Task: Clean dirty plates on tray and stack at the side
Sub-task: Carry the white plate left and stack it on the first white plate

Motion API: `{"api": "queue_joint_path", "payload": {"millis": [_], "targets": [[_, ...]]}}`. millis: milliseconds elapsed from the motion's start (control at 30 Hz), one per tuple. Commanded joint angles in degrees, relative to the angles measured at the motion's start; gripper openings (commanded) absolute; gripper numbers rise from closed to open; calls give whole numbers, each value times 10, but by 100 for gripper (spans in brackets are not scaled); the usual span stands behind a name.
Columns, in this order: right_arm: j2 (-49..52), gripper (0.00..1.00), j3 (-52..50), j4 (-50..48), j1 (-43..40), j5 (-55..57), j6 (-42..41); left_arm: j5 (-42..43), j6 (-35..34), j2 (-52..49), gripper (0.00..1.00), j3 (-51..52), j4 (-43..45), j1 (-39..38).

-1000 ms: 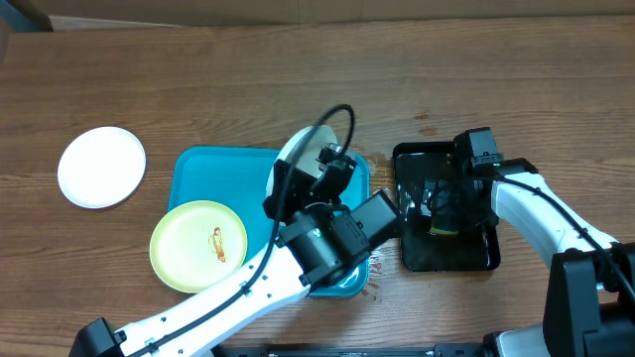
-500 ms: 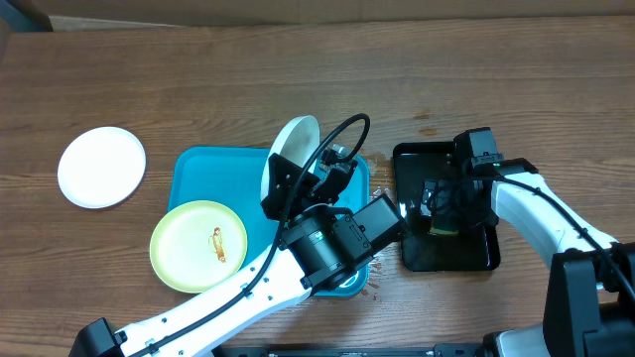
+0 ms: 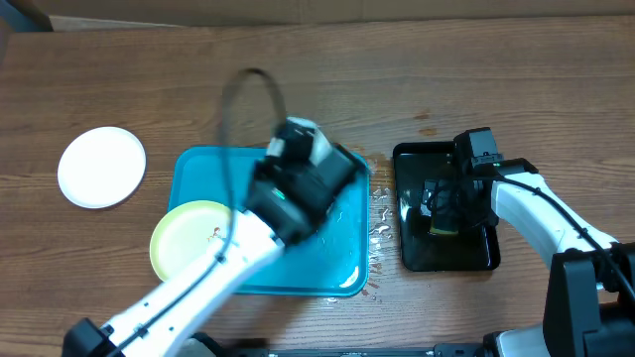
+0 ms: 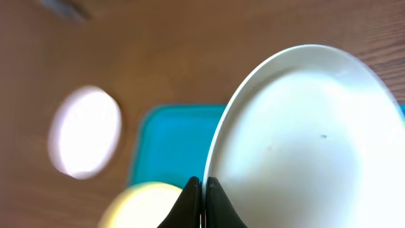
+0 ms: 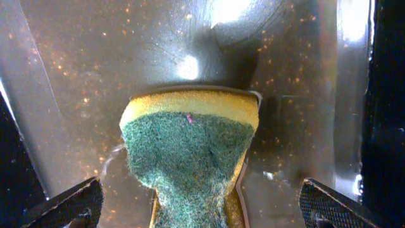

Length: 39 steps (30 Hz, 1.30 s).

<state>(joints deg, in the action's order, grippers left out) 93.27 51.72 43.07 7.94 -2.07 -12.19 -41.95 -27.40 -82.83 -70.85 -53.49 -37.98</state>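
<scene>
We see the left gripper [image 4: 202, 193] clenched on the rim of a white plate [image 4: 304, 139]. It holds the plate tilted on edge above the blue tray [image 3: 203, 174], face turned to the wrist view's right. A yellow plate [image 3: 184, 243] lies flat over the tray's near-left corner. A second white plate [image 3: 101, 167] lies on the table [image 3: 446, 79], left of the tray. The right gripper [image 5: 202, 206] hangs spread wide over the black tray [image 3: 476, 256], with a sponge [image 5: 190, 145] between its fingers, green side up. They do not touch it.
</scene>
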Motion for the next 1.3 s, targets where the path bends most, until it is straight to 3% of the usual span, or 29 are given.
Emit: {"api": "queue_joint_path", "payload": {"millis": [0, 67, 200, 333, 533, 767, 1100, 1167, 1267], "targets": [[-8, 100, -3, -2, -2, 5, -2, 284, 1, 9, 4, -13, 26, 147], [-8, 100, -3, -2, -2, 5, -2, 383, 15, 8, 4, -13, 36, 247], [-8, 100, -3, -2, -2, 5, -2, 479, 22, 7, 4, -13, 40, 440], [-8, 100, -3, -2, -2, 5, -2, 478, 21, 7, 4, -13, 40, 599], [-8, 100, -3, -2, -2, 5, -2, 458, 14, -9, 4, -12, 68, 770], [-8, 100, -3, -2, -2, 5, -2, 437, -9, -69, 4, -12, 125, 847], [-8, 100, -3, -2, -2, 5, -2, 456, -9, -169, 5, -12, 184, 852], [-8, 100, -3, -2, -2, 5, -2, 493, -9, -169, 21, -12, 202, 853], [-8, 100, -3, -2, -2, 5, -2, 561, 8, -167, 70, -18, 220, 853]]}}
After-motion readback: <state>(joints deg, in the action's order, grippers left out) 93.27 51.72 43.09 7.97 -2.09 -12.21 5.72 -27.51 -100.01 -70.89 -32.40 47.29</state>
